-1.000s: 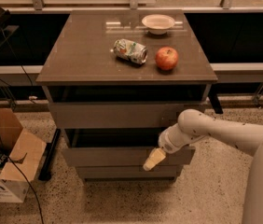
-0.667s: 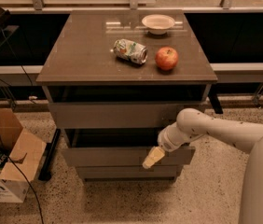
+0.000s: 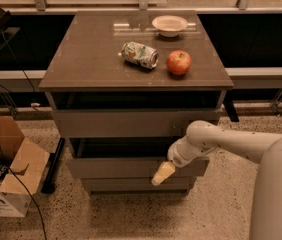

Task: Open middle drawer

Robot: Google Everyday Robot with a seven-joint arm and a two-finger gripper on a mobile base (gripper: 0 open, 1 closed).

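Observation:
The grey-brown cabinet [image 3: 131,59] has three handleless drawer fronts. The middle drawer [image 3: 111,167] is the mid-height panel, with a dark gap above it. My gripper [image 3: 162,174] hangs on the white arm [image 3: 221,141] that reaches in from the right. Its pale tip lies against the middle drawer's front, right of centre and at its lower edge. The tall top drawer front [image 3: 131,123] is above and the short bottom drawer front [image 3: 131,185] is below.
On the cabinet top lie a crushed can [image 3: 139,54], a red apple [image 3: 179,62] and a white bowl [image 3: 169,25]. An open cardboard box [image 3: 6,179] and black cables [image 3: 11,159] are on the speckled floor at the left. A railing runs behind.

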